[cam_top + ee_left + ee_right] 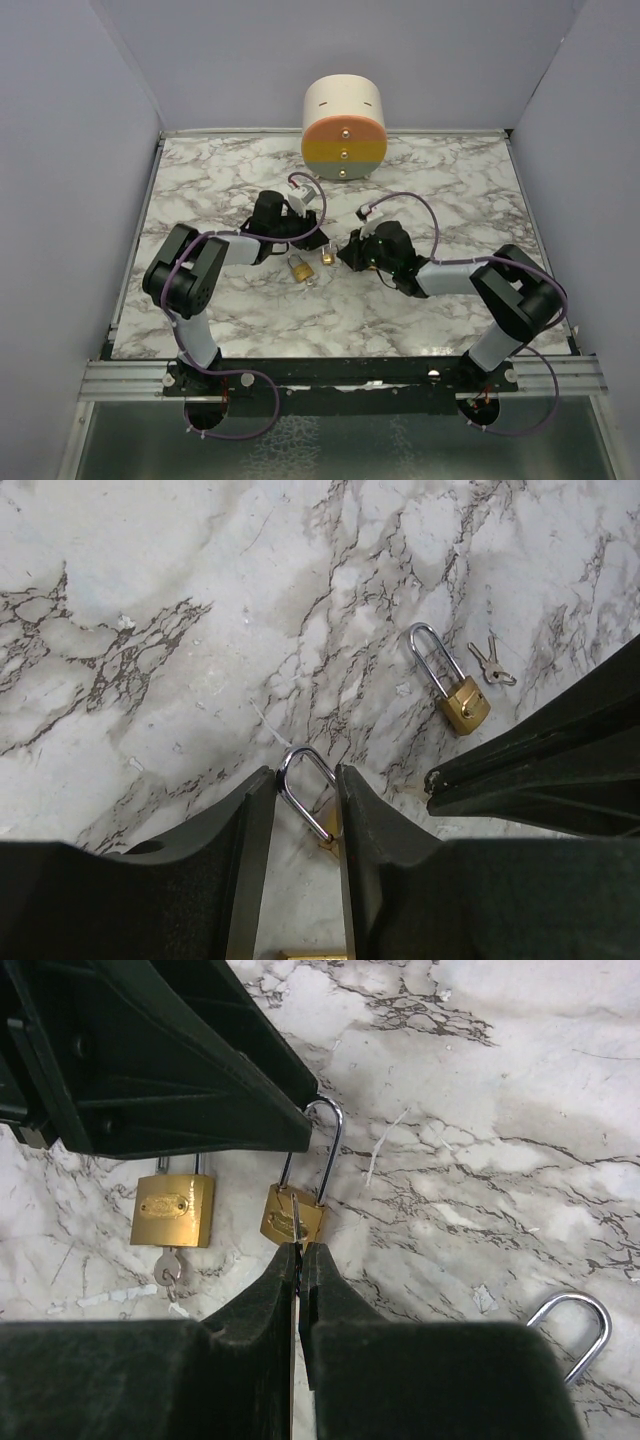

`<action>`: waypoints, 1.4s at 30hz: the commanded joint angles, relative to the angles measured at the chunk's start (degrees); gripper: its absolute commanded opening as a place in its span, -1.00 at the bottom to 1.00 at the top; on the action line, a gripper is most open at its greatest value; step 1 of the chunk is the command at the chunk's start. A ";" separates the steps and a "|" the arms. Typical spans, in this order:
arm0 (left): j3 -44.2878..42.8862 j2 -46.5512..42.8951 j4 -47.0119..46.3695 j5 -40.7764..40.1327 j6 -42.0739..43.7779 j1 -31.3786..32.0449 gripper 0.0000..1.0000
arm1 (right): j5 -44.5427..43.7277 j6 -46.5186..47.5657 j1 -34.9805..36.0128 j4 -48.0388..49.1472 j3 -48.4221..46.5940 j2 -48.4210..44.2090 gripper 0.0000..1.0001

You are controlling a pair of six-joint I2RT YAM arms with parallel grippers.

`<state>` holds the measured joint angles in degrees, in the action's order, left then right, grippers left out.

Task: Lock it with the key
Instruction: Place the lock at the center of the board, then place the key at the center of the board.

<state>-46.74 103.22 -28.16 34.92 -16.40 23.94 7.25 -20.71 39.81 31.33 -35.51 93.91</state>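
A: Right gripper: fingers are pressing together on a thin key, whose blade is meeting the bottom face of the brass padlock. How far in it is, I cannot tell.

B: Left gripper: fingers are pinching that padlock's shackle from both sides. The padlock is being held up off the marble table, between the two grippers.

A: A second padlock is lying just beside the held padlock, on the left arm's side, carrying its own key. The left gripper is covering its shackle.

B: A third padlock is lying well apart from the held padlock, loose keys near it. The right arm is hiding it from above.

A: A striped canister is standing well beyond the held padlock, at the table's far edge.
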 commanded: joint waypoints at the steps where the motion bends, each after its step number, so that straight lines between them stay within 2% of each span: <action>1: -2.06 1.00 -0.46 -0.54 -0.03 -0.48 -0.31 | 0.51 -0.46 0.51 2.14 -1.79 1.83 -0.96; 11: -2.24 0.78 -0.36 -1.65 -0.42 -0.74 -0.15 | 0.48 0.05 0.45 2.04 -4.63 5.48 -0.96; 26: 0.28 -4.22 0.65 -3.53 0.47 -1.09 -0.11 | -2.95 0.85 0.45 0.13 -5.27 6.05 -0.94; 35: 0.93 -5.66 2.03 -4.47 1.43 -1.09 -0.11 | -4.79 1.20 0.52 -0.74 -5.86 6.89 -0.64; 42: 1.32 -9.38 4.33 -6.12 2.89 -1.18 -0.10 | -5.37 2.09 0.44 -1.56 -6.56 6.08 -0.60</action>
<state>-46.02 97.51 -24.86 30.79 -15.27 23.20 3.73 -19.70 40.03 30.26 -40.21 99.88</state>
